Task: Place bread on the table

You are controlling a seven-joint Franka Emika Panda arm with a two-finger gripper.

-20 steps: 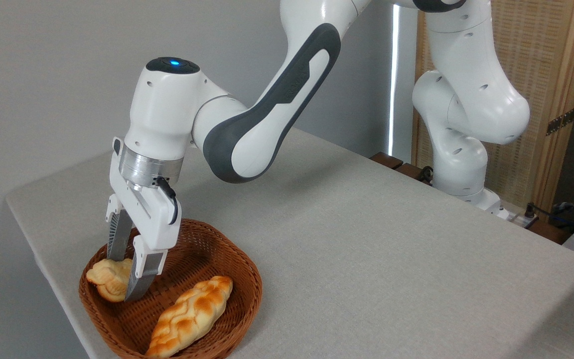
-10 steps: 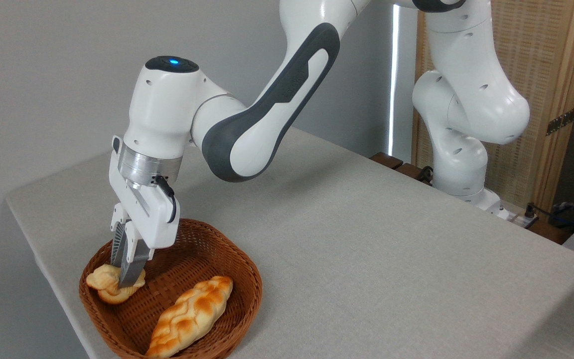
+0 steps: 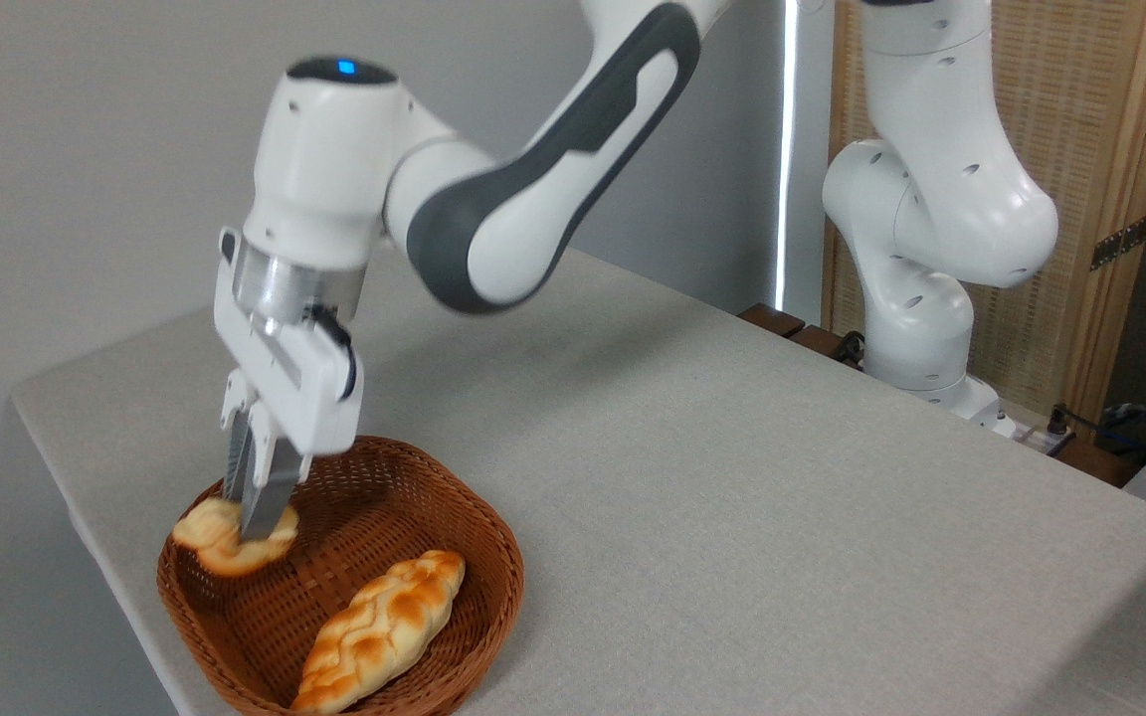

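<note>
While sitting before a plain grey wall, light grey cloth-topped table [image 3: 732, 477] | white arm reaching down | gripper [image 3: 257, 517] pinching small pale-golden bun [image 3: 225, 542] over brown wicker basket [image 3: 414, 477].

The gripper [image 3: 253, 525] points down over the left part of the brown wicker basket [image 3: 474, 557], and its two fingers are pressed close together on the bread [image 3: 220, 542], a small pale-golden bun that sits near the basket's left rim, a little tilted; if the bun touches the basket floor or not, I cannot tell. In the front part of the same basket lies a long braided loaf [image 3: 379, 631], orange-brown and glazed, apart from the bun. The basket stands near the front left corner of the table [image 3: 732, 497], which has a light grey top, and the white robot arm [image 3: 533, 189] reaches over this table from its base at the right.
</note>
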